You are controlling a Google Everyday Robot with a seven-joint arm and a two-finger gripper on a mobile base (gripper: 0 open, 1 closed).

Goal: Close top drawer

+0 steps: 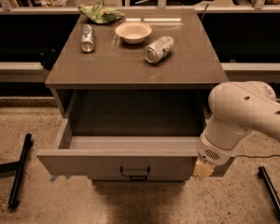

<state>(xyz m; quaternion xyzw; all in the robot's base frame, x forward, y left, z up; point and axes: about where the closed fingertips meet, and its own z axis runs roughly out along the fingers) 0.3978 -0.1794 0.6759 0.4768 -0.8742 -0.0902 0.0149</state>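
The top drawer [107, 163] of the grey-beige cabinet is pulled far out, and its inside looks empty. Its flat front panel carries a small dark handle [134, 172] at the centre. My gripper [203, 170] hangs from the white arm [242, 113] at the right end of the drawer front, at or just in front of the panel. Only its pale yellowish tip shows below the arm's wrist. The lower drawer fronts are hidden behind the open drawer.
On the cabinet top [130, 66] are a beige bowl [133, 31], a can lying on its side [159, 49], a second can [87, 38] and a green bag [101, 13]. Black stand legs lie on the speckled floor at left [18, 171] and right [273, 192].
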